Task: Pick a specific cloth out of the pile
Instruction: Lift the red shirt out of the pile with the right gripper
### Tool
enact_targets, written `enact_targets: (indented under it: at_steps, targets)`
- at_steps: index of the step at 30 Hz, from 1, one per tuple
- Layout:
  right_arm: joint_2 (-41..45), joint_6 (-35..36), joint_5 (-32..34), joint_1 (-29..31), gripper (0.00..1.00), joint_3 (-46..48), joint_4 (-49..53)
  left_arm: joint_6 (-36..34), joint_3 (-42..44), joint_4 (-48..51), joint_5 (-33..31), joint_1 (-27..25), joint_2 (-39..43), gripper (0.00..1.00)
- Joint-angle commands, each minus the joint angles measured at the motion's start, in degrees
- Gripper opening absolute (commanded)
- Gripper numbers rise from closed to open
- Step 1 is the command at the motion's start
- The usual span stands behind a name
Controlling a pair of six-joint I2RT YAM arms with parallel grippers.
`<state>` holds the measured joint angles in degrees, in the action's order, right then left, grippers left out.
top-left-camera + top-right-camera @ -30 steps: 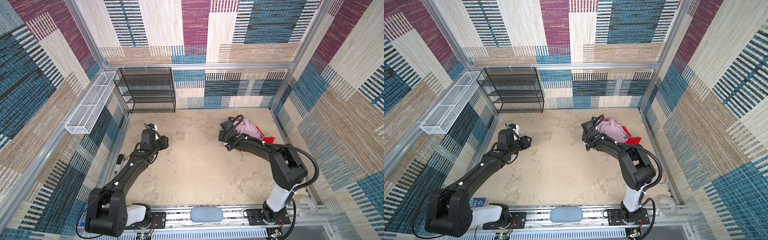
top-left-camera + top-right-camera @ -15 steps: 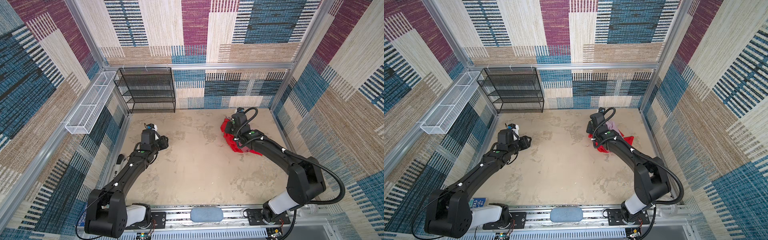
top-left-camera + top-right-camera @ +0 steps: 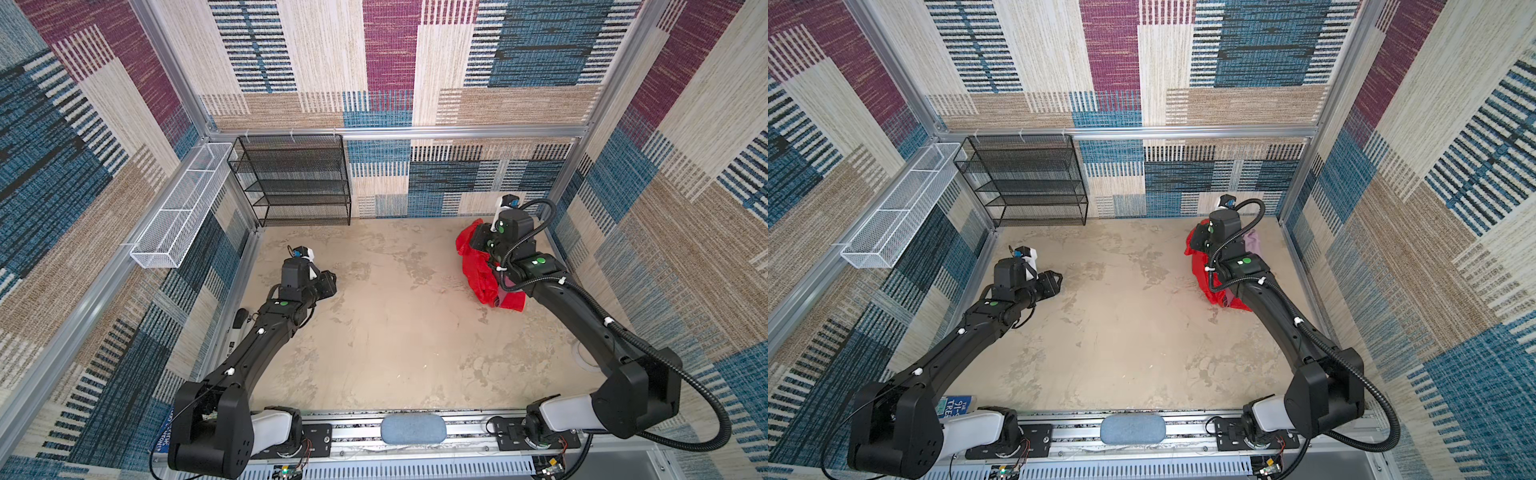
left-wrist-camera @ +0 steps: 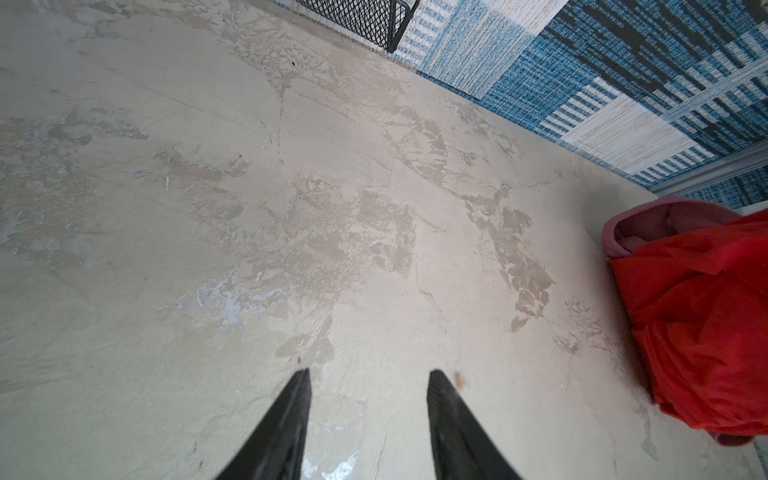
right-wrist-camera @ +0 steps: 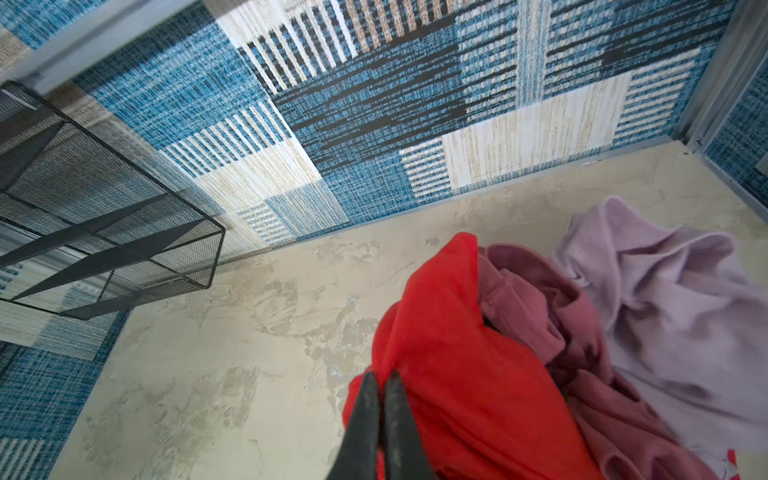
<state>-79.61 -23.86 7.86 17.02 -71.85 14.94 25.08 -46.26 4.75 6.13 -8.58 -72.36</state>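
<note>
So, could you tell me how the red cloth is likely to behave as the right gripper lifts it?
Probably floppy: the red cloth drapes in loose folds from the shut right gripper. Likely light, being thin. Its slight sheen hints it may slip, and it might drag the dusty rose cloth touching it.

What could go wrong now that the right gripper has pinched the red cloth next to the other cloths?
1. The right gripper is shut on only an edge of the thin red cloth, so it might slip free.
2. The dusty rose cloth lies against the red one and could be dragged along.
3. The lilac cloth overlaps the rose one, so it may shift too.
</note>
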Motion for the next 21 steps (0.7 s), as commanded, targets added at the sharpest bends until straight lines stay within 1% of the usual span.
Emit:
enact_targets:
  at_steps: [1,13,18,21]
  targets:
    - [1.0,0.9,-2.7,-0.3,0.00,-1.7,-1.6,-0.5,-0.6,0.1,0.2,0.1,0.4,0.49]
    - [1.2,3.9,-5.0,-0.3,0.00,-9.8,0.3,0.2,-0.7,0.5,0.2,0.1,1.6,0.49]
    - [0.5,5.3,-8.0,-0.4,0.00,-15.1,0.8,0.4,-1.1,0.7,0.3,0.1,1.7,0.49]
    - [-0.2,6.3,-8.6,-0.3,0.00,-18.7,1.2,0.5,-1.3,0.8,0.5,0.1,1.7,0.49]
